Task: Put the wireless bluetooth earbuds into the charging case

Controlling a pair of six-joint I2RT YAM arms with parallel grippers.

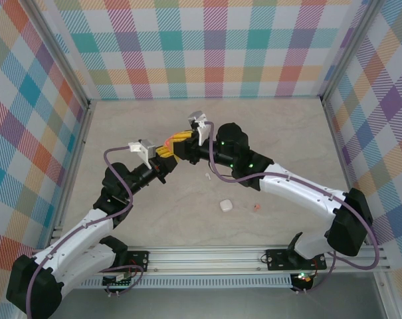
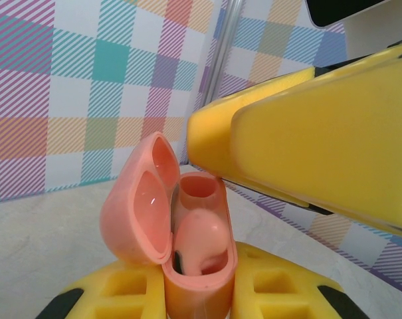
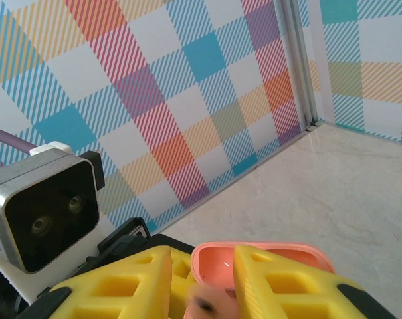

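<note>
Clamping the salmon-pink charging case (image 2: 199, 282) upright by its lower body, the left claw (image 2: 201, 300) is clenched on it between two yellow pads, holding it up above the surface (image 1: 287, 133). The lid (image 2: 137, 206) hangs open to the left in the left wrist view. One pink earbud (image 2: 202, 238) sits in the nearer socket, while the socket behind it is empty. Just above that empty socket hovers the right claw (image 3: 202, 262), its yellow fingers narrowed to a small gap. In the right wrist view a blurred pink shape with a dark spot lies between them, and I cannot tell whether they grip it or merely frame it. Farther out on the pale surface, a white earbud (image 1: 208, 177) lies just beside the right forearm. A closed white case (image 1: 226, 205) rests nearer the arm bases, and a second pink earbud (image 1: 256, 208) lies to the right of that case, apart from it. Plaid walls (image 1: 207, 46) surround the surface.
</note>
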